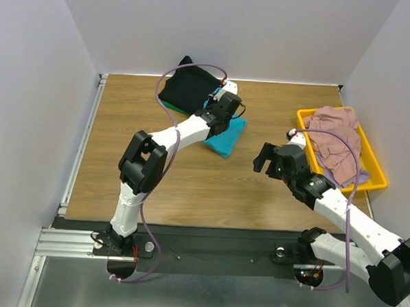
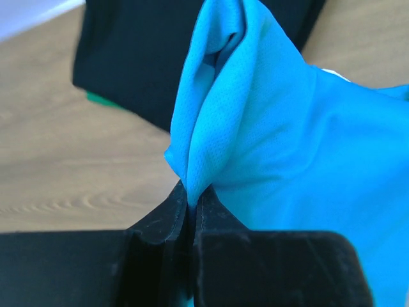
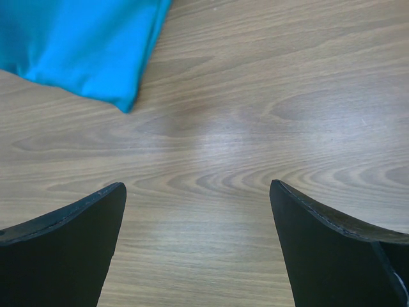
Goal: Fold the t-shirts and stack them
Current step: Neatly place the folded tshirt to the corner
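Fingers of the left gripper (image 2: 190, 203) are pinched tight on a bunched fold of the teal t-shirt (image 2: 287, 141). On the table (image 1: 189, 187), that shirt lies toward the far side, just beside the black t-shirt (image 1: 184, 87). Spread wide and holding nothing, the right gripper (image 3: 198, 187) hovers over bare wood. The dusty pink t-shirt (image 1: 335, 136) sits bundled in the yellow tray (image 1: 303, 121); a pale scrap beneath it is possibly lavender fabric.

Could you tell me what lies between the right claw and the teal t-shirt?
Just bare table; the right wrist view shows it between right claw and teal t-shirt.
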`<state>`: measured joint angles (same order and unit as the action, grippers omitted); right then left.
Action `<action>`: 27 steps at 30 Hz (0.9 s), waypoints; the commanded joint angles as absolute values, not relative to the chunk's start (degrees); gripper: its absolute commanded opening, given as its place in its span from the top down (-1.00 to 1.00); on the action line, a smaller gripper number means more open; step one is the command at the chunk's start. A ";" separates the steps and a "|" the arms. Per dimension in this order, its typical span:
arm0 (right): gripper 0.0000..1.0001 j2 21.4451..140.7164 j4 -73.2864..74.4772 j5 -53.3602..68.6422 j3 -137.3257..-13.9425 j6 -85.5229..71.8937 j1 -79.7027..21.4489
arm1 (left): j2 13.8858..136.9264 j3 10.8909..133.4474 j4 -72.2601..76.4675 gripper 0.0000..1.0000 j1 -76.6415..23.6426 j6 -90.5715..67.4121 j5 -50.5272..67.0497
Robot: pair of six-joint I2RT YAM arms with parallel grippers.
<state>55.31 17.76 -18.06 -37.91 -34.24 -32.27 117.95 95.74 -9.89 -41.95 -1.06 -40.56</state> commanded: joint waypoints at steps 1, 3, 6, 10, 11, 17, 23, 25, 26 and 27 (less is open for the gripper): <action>-1.00 54.75 17.05 -22.15 -37.53 -33.31 -31.99 | 118.73 102.37 -3.79 1.00 -41.92 9.47 -44.21; -1.00 54.76 17.05 -21.80 -37.53 -33.40 -31.90 | 119.35 104.40 -1.24 1.00 -41.75 11.76 -43.60; -1.00 54.93 17.05 -21.18 -37.88 -33.49 -31.91 | 121.46 107.48 3.16 1.00 -41.31 17.21 -44.73; -1.00 55.72 17.14 -22.06 -38.14 -32.87 -31.99 | 125.15 115.04 2.02 1.00 -38.94 19.24 -44.03; -1.00 55.81 17.14 -22.23 -38.14 -32.70 -31.91 | 125.42 116.18 2.20 1.00 -38.59 19.68 -44.03; -1.00 55.90 17.49 -24.61 -38.06 -32.69 -31.90 | 126.03 122.51 2.72 1.00 -36.74 22.15 -40.44; -1.00 55.55 17.84 -26.45 -37.79 -32.69 -31.90 | 126.83 126.21 2.29 1.00 -35.25 20.57 -39.82; -1.00 55.28 17.93 -26.10 -37.88 -32.70 -31.91 | 127.17 126.82 2.20 1.00 -34.11 19.78 -38.85; -1.00 55.02 17.93 -26.28 -37.79 -32.70 -31.90 | 127.35 127.09 2.02 1.00 -33.49 18.64 -37.72; -1.00 54.93 17.93 -26.54 -37.88 -32.70 -31.90 | 127.61 127.09 2.02 1.00 -33.05 17.94 -37.18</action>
